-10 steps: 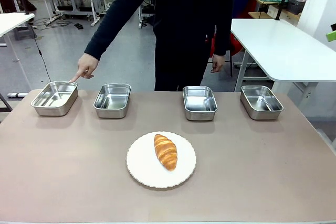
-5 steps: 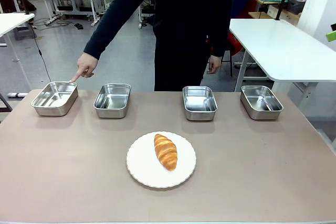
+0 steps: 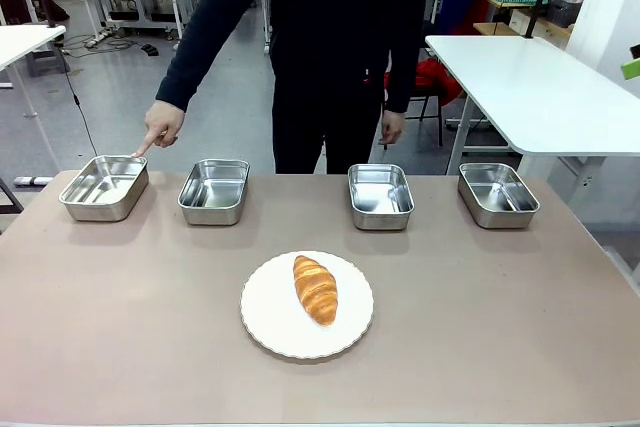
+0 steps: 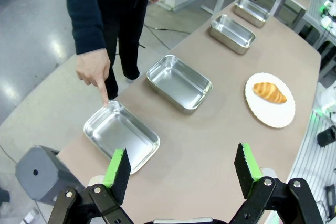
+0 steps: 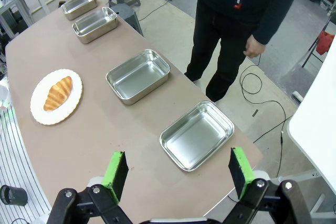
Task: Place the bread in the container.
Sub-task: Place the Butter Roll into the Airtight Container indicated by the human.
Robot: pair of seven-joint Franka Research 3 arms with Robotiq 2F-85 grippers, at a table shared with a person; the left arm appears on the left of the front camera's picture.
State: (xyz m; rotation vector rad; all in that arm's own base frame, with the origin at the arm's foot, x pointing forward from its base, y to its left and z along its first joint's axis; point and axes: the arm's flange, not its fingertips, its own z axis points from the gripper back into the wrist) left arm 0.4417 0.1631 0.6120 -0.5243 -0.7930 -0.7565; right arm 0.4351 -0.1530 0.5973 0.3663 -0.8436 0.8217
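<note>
L gripper: I saw the jaws spread wide, nothing btwn the green pads, hanging over the table end nr the container. R gripper: same, jaws apart and empty, over the opposite end.

Bread lay on the round white plate, mid-table on my side, well apart from every pan. It was a golden-brown croissant, ridged crosswise, tapered at both ends, narrower than the plate, long axis running roughly toward the person.

The container sat leftmost in the front view, a shiny steel pan w/ rounded corners and rolled rim, empty. The person's hand pointed an index finger down at its far rim; I couldn't tell whether it touched. 2nd pan, 3rd pan and 4th pan stood in the same row along the far edge, also empty.
</note>
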